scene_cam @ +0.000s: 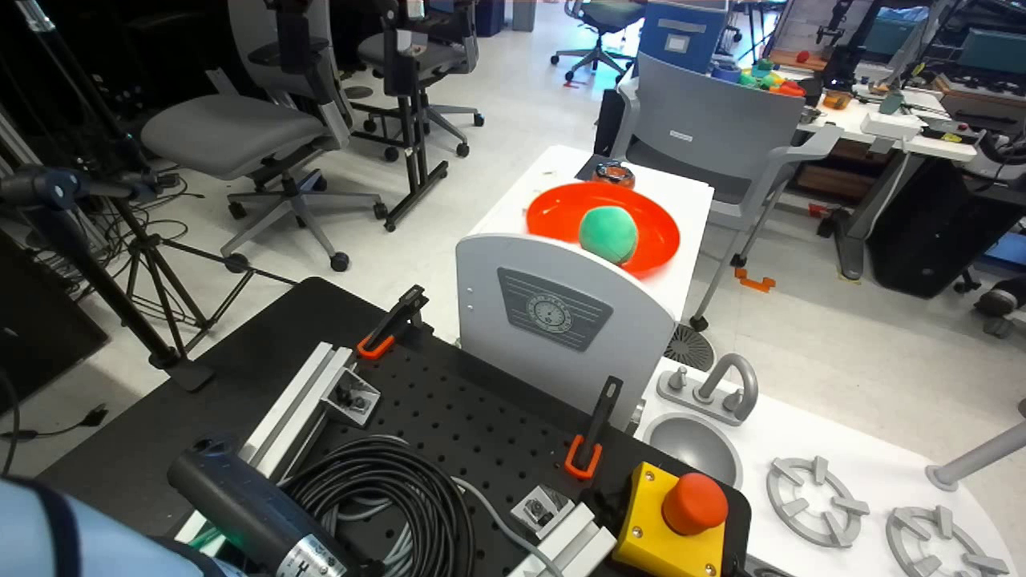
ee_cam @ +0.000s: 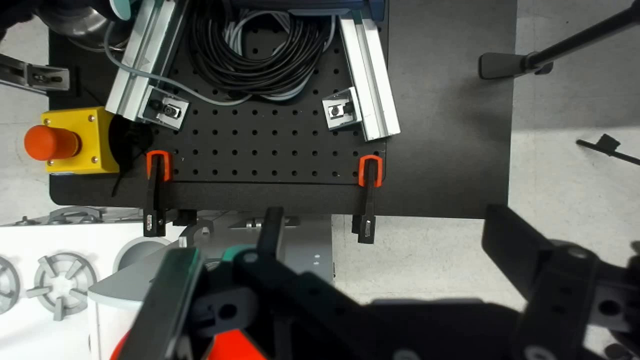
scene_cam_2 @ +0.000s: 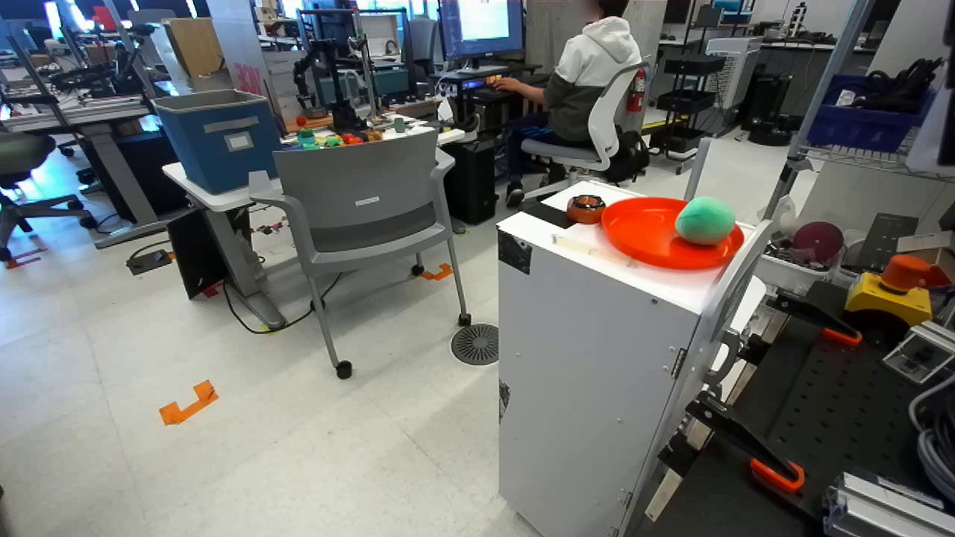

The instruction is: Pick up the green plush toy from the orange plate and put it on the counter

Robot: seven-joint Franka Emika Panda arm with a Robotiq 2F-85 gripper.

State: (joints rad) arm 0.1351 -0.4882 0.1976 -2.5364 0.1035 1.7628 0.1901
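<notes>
Exterior views, both: green plush toy (scene_cam: pixel 607 234) sat on the orange plate (scene_cam: pixel 553 204), off centre, toward the upright pale panel (scene_cam: pixel 553 357); whether it touched the raised rim, could not tell. Small round orange-and-black object (scene_cam_2: pixel 586 209) sat just beside the plate. Plate and object both stood on top of a white cabinet (scene_cam_2: pixel 582 395). Wrist view: end effector (ee_cam: pixel 362 237) had its jaws spread wide apart, nothing in its grasp; a patch of the orange plate showed behind it, at the lower edge. Black table (scene_cam: pixel 272 344) stood on the far side of the panel from the toy, carrying two clamps (scene_cam: pixel 599 413) at its edge, a coil of black cable (ee_cam: pixel 255 77) and a yellow box (scene_cam: pixel 653 521) with a red button (scene_cam: pixel 694 503). Grey sink (scene_cam: pixel 694 449) lay near that box. Further out, in an exterior view: grey armchair (scene_cam_2: pixel 351 183) stood near the cabinet, and a person (scene_cam_2: pixel 597 82) sat near a monitor (scene_cam_2: pixel 481 30).
</notes>
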